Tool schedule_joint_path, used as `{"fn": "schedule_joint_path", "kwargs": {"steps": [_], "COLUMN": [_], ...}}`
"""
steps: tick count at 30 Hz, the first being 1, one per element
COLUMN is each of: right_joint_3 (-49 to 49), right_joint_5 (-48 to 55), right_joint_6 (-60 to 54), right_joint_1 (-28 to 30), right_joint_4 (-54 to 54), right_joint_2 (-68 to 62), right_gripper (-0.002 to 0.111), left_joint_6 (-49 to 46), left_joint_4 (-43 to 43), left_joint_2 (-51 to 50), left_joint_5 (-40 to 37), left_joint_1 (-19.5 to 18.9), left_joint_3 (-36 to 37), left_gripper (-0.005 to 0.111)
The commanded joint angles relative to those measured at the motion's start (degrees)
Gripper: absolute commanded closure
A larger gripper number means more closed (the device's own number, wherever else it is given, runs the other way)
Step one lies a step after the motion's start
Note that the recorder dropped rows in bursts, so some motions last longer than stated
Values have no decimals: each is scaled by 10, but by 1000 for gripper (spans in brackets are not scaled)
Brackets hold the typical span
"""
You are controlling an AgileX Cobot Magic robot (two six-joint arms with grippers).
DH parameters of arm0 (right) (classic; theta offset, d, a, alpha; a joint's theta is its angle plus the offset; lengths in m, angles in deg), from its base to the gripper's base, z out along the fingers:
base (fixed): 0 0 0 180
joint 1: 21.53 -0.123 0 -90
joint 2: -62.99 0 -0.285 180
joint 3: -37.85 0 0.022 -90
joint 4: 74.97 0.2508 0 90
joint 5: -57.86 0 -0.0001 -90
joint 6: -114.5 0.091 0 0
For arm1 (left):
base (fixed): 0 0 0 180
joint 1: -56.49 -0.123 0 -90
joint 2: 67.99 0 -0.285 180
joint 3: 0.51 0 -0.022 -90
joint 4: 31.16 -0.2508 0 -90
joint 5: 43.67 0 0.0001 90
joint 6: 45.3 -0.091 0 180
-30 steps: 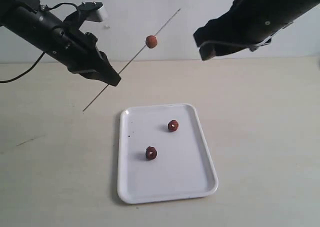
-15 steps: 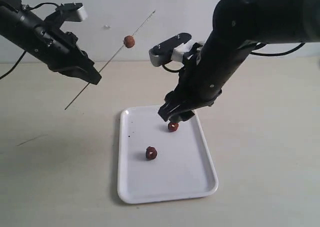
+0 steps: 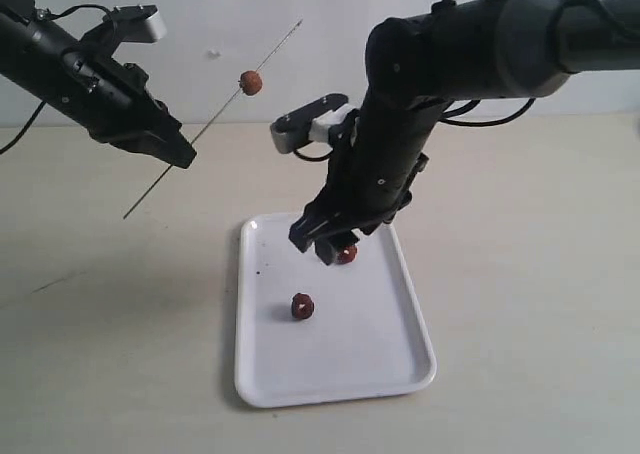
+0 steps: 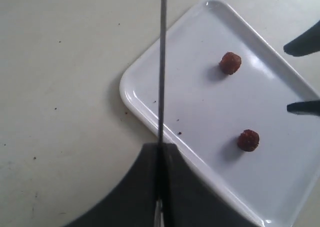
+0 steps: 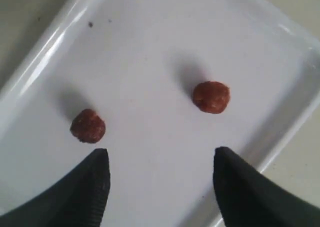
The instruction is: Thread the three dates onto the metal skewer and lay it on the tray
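Observation:
My left gripper (image 3: 184,156) is shut on the metal skewer (image 3: 215,119), which slants up to the right in the air above the table. One date (image 3: 251,82) is threaded on its upper part. Two more dates lie on the white tray (image 3: 390,354): one (image 3: 303,306) near the middle, one (image 3: 347,255) further back, partly behind my right gripper (image 3: 318,246). That gripper hangs open just above the tray. In the right wrist view its fingers (image 5: 95,179) stand wide apart short of both dates (image 5: 211,97) (image 5: 88,126). In the left wrist view the skewer (image 4: 162,62) leaves the shut gripper (image 4: 161,148).
The tray sits on a pale beige table (image 3: 530,274) in front of a white wall. A few dark specks (image 3: 259,271) mark the tray's left side. My right arm (image 3: 400,144) reaches over the tray's back edge.
My right arm has come down from the upper right to just above the tray's back date, gripper still open. The left gripper has carried the skewer and its date a little to the left.

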Motion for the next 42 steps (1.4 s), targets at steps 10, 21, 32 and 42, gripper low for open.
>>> {"fn": "schedule_joint_path", "kwargs": {"steps": [10,21,32,42], "right_joint_3": [-7,-51,-188,-188], "right_joint_5": [38,107,214,216], "right_joint_6": [-13,0,92,67], "right_joint_1": [-25,-24,-9,-9], "right_joint_4": [32,19,-17,80], "right_joint_2": [-3,-9,-98,-98], "right_gripper": [51,51,53,53], "left_joint_6": [1,2,53,65], "left_joint_4": [3,3,-10,-12], "left_joint_2": [7,7,7,7], "left_joint_5": [1,0,23,28], "left_joint_1": [-1,-1,-31,-55], "left_joint_3": [-3,-3,-3,-3], "left_gripper": [107,107,107,107]}}
